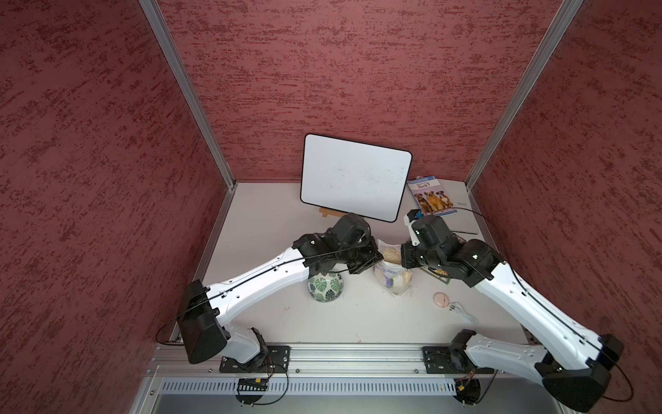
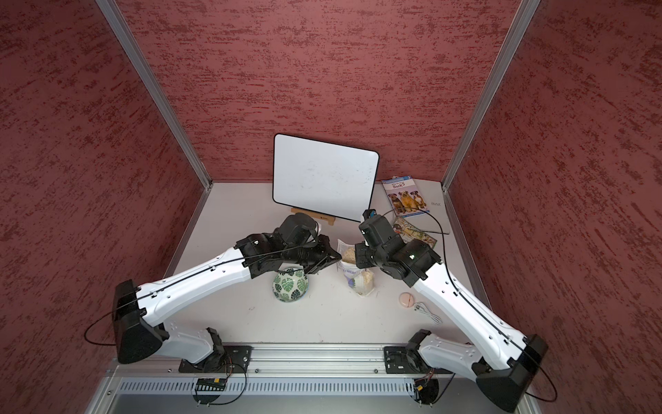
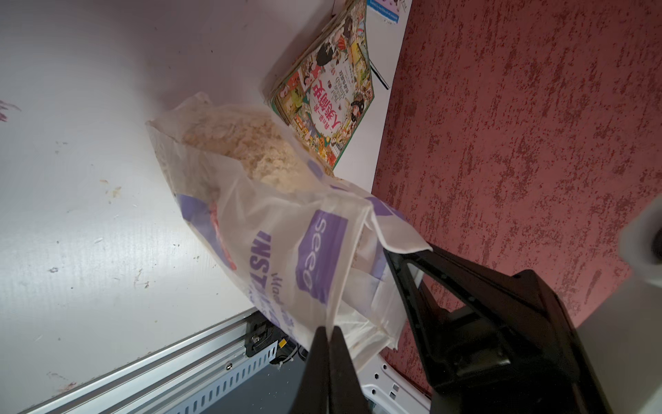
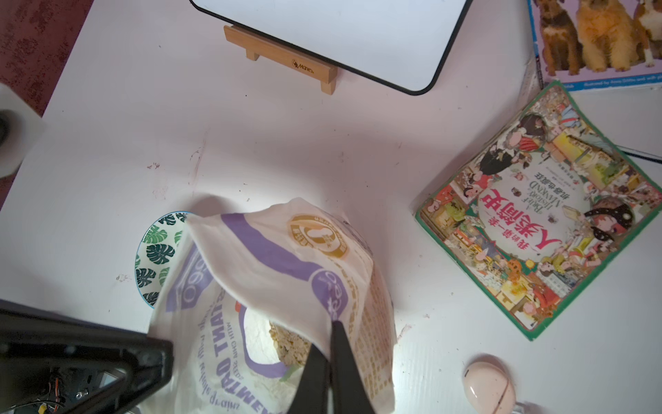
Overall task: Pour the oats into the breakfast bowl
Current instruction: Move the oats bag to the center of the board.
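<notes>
Left claw: my left claw point(image 3: 328, 333) is pinched flat on one edge of the bag's mouth. The left wrist view shows both fingers pressed together with plastic between them. In both top views those fingertips show at the bag's edge.
Bowl: the bowl point(image 1: 325, 285) sits on the table point(image 1: 272, 315), partly under my left wrist, left of the bag and apart from it. It is white with dark green leaves inside and out. The right wrist view looks into it, and there the bag covers half.
Bag: the bag point(image 1: 392, 279) is mid-table between my two claws, mouth up and held at both edges. It is crinkly clear plastic with white and lavender print. I cannot tell whether its base rests on the table.
Oats: the oats point(image 3: 247, 143) are pale beige flakes, all inside the bag. The left wrist view shows them heaped at the low end through the plastic. The right wrist view looks down the mouth at a small patch.
Right claw: my right claw point(image 4: 327, 344) is closed on the opposite edge of the mouth, plastic gripped between the fingers. The left wrist view shows it from outside, holding that corner.
Right of bag: a picture book point(image 4: 537, 243) with a green border lies flat, clear in the right wrist view and mostly under my right arm in a top view. A pink disc point(image 1: 441, 299) lies nearer the front, with a white cable point(image 1: 462, 312) beside it.
Back: a whiteboard point(image 1: 354, 177) leans on a wooden stand point(image 4: 283, 59).
</notes>
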`<state>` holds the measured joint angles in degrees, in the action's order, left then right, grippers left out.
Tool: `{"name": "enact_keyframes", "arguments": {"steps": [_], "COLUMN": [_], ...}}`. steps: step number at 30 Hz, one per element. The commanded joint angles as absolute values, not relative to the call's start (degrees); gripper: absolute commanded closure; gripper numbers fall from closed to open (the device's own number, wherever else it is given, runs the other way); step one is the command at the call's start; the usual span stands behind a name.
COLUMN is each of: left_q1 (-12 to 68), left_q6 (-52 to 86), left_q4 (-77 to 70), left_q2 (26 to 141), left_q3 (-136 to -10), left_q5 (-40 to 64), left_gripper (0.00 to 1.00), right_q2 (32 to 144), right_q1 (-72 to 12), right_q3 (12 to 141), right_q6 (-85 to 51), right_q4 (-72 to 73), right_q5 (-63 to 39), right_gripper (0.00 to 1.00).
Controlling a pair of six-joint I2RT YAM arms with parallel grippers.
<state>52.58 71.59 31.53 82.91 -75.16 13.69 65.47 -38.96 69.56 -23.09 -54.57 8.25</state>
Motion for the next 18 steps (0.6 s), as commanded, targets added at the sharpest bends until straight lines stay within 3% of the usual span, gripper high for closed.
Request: {"name": "enact_keyframes", "arguments": {"steps": [1, 7, 18], "left_q1": [50.19, 45.88, 41.37], "left_q6": [68.56, 63.52, 60.95], "left_q4": [32.49, 35.60, 34.93], "left_q2": [83.46, 85.97, 89.56], "left_q3": [-78.07, -83.06, -81.00], "left_q5": [16.06, 15.56, 16.56], "left_gripper": [1.00, 1.00, 1.00], "right_q2": [66.41, 72.60, 78.99], "right_q1": [-39.02, -39.02, -36.59], "right_q3": [71.38, 72.11, 68.89], "right_q6": [-22.97, -22.06, -19.24], "right_q4": [-43.85, -35.19, -22.13], "right_q5": [13.83, 16.38, 16.04], "right_gripper": [1.00, 1.00, 1.00]}}
